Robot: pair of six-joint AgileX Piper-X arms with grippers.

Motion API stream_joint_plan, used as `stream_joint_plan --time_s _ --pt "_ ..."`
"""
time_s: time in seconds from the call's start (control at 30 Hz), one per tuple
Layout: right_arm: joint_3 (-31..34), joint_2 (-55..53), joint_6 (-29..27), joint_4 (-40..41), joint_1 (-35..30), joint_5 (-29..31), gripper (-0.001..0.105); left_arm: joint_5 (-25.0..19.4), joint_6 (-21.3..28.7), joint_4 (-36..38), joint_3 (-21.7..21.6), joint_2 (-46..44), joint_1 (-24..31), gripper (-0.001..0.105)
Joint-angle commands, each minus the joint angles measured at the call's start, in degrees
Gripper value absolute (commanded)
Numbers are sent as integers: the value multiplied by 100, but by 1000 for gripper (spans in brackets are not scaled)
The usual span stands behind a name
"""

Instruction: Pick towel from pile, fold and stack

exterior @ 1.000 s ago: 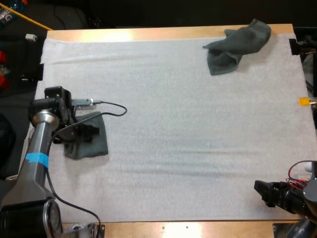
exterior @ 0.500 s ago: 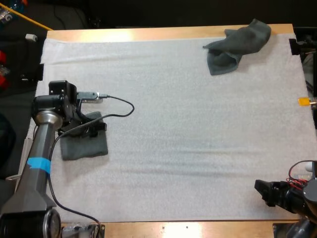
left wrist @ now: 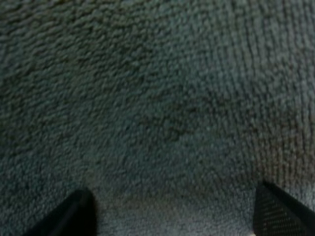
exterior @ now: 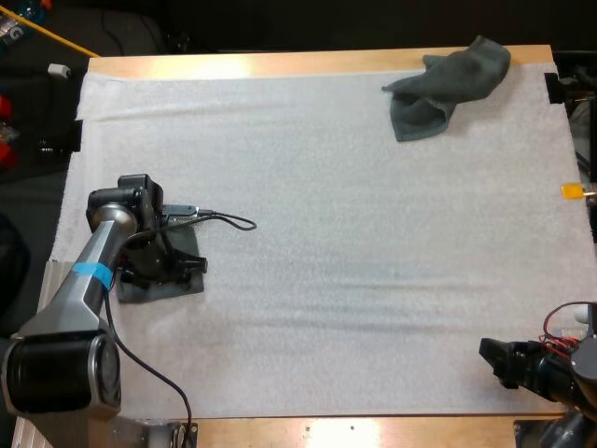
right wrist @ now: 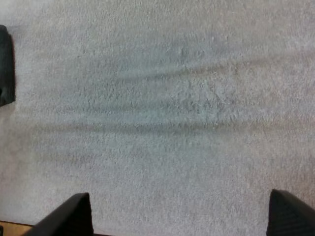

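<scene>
While low over nubbly folded towel (left wrist: pixel 147 98), left hand (left wrist: pixel 172 214) spread; right hand (right wrist: pixel 179 216) spread higher up over bare mat.

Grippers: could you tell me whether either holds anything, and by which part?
Nothing is held: left gripper open over the folded towel, right gripper open over the mat.

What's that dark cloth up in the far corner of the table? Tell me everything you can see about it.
It is a crumpled towel, dark grey-green and of soft-looking cloth. It lies bunched in uneven folds rather than flat, with one flap hanging toward the near side. It sits at the far right of the white mat, and its far end reaches onto the bare strip of the wooden table. Only the mat and table touch it.
</scene>
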Motion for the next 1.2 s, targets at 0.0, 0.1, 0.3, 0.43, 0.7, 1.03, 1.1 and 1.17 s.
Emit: stream_joint_plan --time_s 0.0,0.1,0.3,0.43,0.7,1.03,1.1,1.17 --pt "-43 -8 14 -28 6 74 69 51 -35 85 -13 14 -6 65" --pt "-43 -8 14 -28 6 74 69 262 20 235 -71 -17 -6 65" --pt "-43 -8 -27 -324 6 74 69 481 96 400 -221 -676 -6 65" --pt "-43 -8 -190 -822 6 114 69 495 59 400 -253 -1256 -6 65" --pt "-43 401 -941 -1108 -5 663 69 529 33 620 -251 -2599 -31 65" --pt "-43 1320 -1903 -1393 -388 713 69 529 33 1029 -251 -4058 -31 65" --pt "-43 1519 -2226 -1455 -751 676 69 529 33 1121 -251 -4361 -31 65" --pt "-43 1634 -2490 -1499 -1088 532 69 529 33 1196 -251 -4596 -31 65"
